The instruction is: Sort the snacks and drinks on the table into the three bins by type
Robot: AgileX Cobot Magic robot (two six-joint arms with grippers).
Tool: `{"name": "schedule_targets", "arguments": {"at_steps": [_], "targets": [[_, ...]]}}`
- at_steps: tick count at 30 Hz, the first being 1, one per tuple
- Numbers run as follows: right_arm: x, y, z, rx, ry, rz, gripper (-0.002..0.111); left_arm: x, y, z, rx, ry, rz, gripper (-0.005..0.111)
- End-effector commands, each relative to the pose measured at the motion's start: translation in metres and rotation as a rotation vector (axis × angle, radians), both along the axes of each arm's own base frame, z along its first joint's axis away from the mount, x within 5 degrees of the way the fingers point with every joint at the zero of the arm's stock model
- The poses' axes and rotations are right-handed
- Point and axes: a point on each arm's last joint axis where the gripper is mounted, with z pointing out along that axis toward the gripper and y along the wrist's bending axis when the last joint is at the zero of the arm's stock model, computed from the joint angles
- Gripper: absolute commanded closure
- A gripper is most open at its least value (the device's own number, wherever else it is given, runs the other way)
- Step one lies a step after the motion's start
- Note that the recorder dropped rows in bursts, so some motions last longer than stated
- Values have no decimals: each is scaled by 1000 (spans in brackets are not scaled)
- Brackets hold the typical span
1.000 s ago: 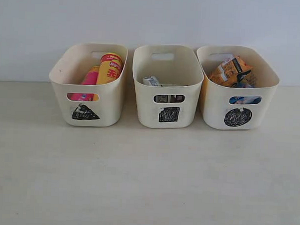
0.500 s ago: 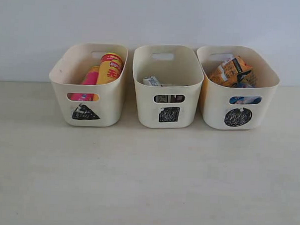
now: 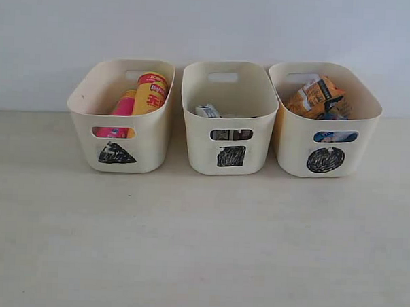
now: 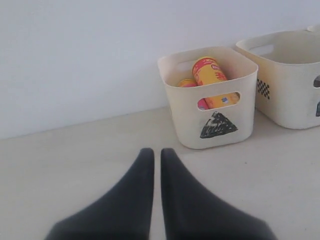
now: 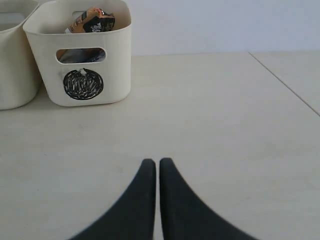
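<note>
- left gripper (image 4: 156, 150): the 2 dark fingers sit almost together with only a thin slit between them and nothing held. it is over bare table (image 3: 201, 248), and the triangle bin (image 4: 182, 120) is well apart, beyond the tips.
- right gripper (image 5: 157, 161): closed the same way and empty. the circle bin (image 5: 120, 65) is well apart from its tips.
- the 3 cream bins stand in a row against the wall (image 3: 210, 24), the square bin (image 3: 198, 143) between the other 2.
- the triangle bin holds a yellow chip tube (image 3: 150, 93) leaning upright, with a pink chip tube (image 3: 123, 107) lower beside it.
- in the square bin a blue-and-white carton (image 3: 207, 111) peeks up, and a dark carton (image 3: 231, 135) shows through the slot.
- in the circle bin a crumpled orange foil bag (image 3: 315, 94) lies on top, and a blue bag (image 3: 335, 137) shows through the slot.
</note>
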Motion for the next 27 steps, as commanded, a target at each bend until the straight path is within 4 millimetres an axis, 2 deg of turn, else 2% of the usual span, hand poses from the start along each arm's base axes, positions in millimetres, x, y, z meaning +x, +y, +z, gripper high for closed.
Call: {"name": "schedule_targets", "arguments": {"at_steps": [1,5,9,27], "targets": [[0,0,-1,-1,-8,-3,108,-8,1,-8,-14,-65,12,103],[0,0,-1,-1,-8,-3,108,-11,2,-16,-16,-84,12,103],[0,0,-1,-1,-8,-3,108,-12,2,-16,-52,-102,15,103],[0,0,-1,-1,-8,-3,108,-14,5,-30,-121,55,79,103]]}}
